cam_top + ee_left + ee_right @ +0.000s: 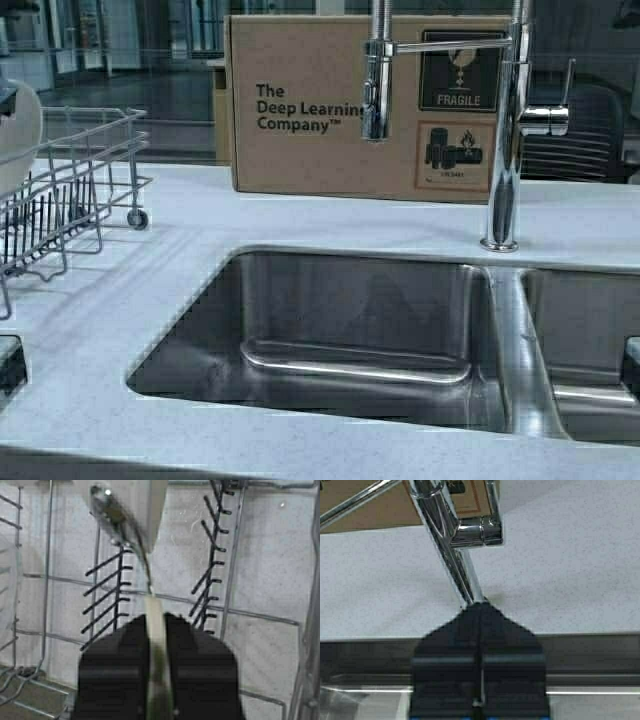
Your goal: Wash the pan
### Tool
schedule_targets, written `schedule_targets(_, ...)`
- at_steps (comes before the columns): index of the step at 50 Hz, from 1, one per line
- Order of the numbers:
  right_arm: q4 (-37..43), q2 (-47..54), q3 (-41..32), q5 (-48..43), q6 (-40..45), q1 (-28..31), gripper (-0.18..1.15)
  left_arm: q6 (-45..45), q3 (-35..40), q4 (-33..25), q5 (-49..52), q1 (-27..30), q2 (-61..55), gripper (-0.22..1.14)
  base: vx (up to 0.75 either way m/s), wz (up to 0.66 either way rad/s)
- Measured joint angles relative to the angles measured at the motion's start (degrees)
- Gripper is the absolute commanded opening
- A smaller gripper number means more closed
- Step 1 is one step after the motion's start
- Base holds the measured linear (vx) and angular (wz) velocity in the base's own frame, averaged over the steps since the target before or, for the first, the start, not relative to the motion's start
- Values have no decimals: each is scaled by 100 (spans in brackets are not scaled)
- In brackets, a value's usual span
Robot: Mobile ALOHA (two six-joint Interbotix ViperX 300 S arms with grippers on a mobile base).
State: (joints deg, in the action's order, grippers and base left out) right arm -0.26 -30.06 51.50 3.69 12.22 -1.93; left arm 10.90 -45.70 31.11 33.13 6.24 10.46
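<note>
Your left gripper (159,680) is clamped on the pan's cream handle (156,630), with the pan (135,505) hanging just beyond the fingertips over the dish rack (107,600). Your right gripper (479,655) is pressed closed, empty, at the sink's (360,320) far edge facing the faucet (455,555).

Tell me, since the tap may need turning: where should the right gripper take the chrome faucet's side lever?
Take the thin upright lever rod, which sticks up clear of the chrome faucet column on its right side. Come from the front with the jaws either side of it; the right gripper, now shut, must open first.
</note>
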Motion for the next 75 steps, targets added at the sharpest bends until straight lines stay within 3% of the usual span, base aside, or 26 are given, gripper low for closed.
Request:
schedule_targets(19,-9,-9,18,0,0,0,5,158,211,35,-44,185,-993,3,0,0)
schedule_targets(25,0,-9,26,0,0,0,5,290,220,35,-79,185,-1020,10,0,0)
schedule_targets(30,-9,0,26,0,0,0,5,343,229,35,-158,185,-1028,32,0,0)
schedule_targets(39,0,-9,26,0,0,0,5,404,255,44,-229,185,-1063,98,0,0)
schedule_targets(41,-9,-9,26,0,0,0,5,431,264,44,-229,185,-1063,106,0,0)
schedule_targets(48,0,-9,35,0,0,0,5,510,281,44,-229,185,-1072,100,0,0)
schedule_targets(75,0,0,35,0,0,0,5,519,290,-44,-202,220,-782,101,0,0)
